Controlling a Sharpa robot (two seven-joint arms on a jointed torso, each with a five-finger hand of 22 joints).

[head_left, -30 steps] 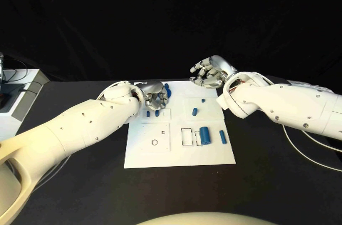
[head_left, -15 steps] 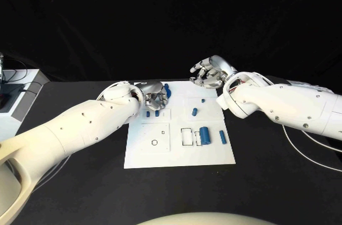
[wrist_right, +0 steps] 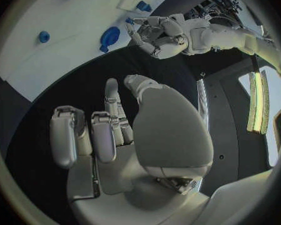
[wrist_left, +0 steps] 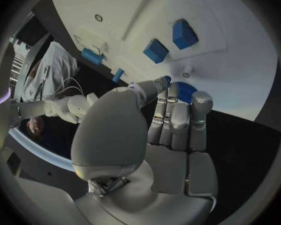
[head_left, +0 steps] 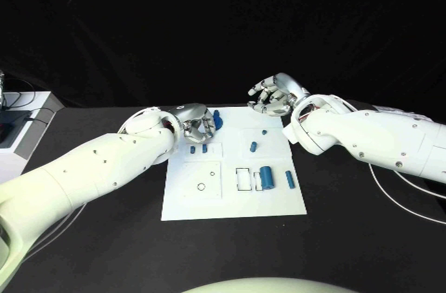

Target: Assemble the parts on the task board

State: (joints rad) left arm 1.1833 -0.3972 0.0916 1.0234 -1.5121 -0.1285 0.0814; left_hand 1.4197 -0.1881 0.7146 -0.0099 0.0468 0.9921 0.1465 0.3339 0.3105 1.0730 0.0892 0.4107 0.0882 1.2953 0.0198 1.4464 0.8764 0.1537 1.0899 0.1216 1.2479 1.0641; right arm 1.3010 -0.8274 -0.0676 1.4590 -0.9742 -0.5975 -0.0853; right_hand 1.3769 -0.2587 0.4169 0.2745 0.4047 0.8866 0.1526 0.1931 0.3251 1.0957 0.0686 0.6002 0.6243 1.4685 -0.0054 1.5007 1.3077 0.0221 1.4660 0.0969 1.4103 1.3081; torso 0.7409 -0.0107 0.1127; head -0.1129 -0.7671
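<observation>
The white task board (head_left: 232, 203) lies in the middle of the black table. My left hand (head_left: 195, 127) hovers over its far left corner, fingertips (wrist_left: 178, 92) right at a round blue part (head_left: 216, 118) with a knob. Whether the part (wrist_left: 185, 90) is pinched I cannot tell; from the right wrist view the left hand (wrist_right: 158, 37) is close beside the part (wrist_right: 109, 36). Two small blue blocks (head_left: 199, 149) sit just below that hand. A blue cylinder (head_left: 267, 176) and a slim blue pin (head_left: 290, 178) lie at the board's right. My right hand (head_left: 271, 94) is raised beyond the far edge, fingers (wrist_right: 109, 130) apart, holding nothing.
A white box (head_left: 23, 122) stands at the table's left edge. A pale cable (head_left: 401, 193) runs across the table on the right. The board has an oval hole (head_left: 202, 185) and rectangular slots (head_left: 243, 178) near its middle; its near edge is bare.
My left arm has lifted and swung a little, and the hand has edged up and away from the round blue part. The part and the right hand have stayed put.
</observation>
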